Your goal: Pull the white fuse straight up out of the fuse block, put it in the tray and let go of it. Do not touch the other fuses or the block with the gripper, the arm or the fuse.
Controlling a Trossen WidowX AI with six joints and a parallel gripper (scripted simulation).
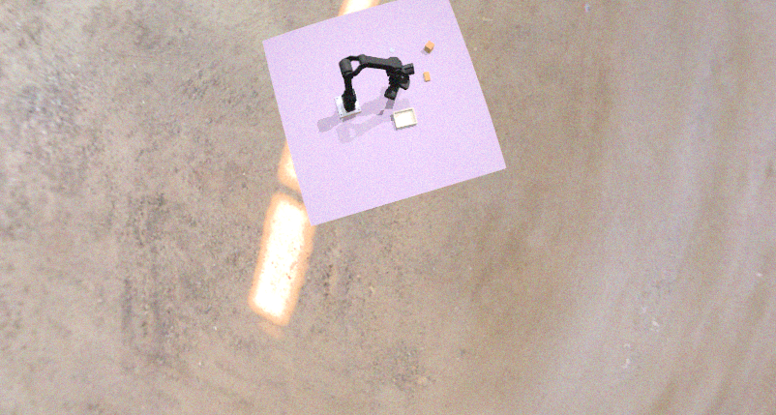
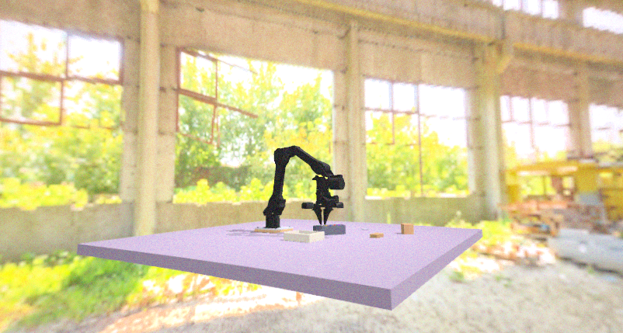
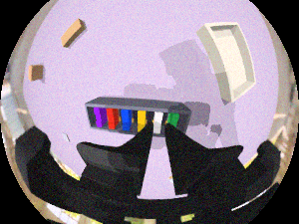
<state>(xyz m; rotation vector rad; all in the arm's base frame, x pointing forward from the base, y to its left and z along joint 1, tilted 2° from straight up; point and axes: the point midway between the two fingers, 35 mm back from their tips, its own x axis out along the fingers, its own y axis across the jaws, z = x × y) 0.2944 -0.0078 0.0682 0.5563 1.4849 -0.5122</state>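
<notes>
Scanning the wrist view from the left: fuse block (image 3: 137,114) with coloured fuses, white fuse (image 3: 157,119) seated second from its right end. Gripper (image 3: 156,135) poised above it, fingers set narrow, holding nothing. Tray (image 3: 229,62) at right, nothing visible inside. Extraction, transfer and release all outstanding.

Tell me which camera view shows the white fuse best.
The wrist view: the white fuse stands in the fuse block between yellow and green, framed by the jaws. The exterior view shows only the block; in the top view the arm hides it.
</notes>
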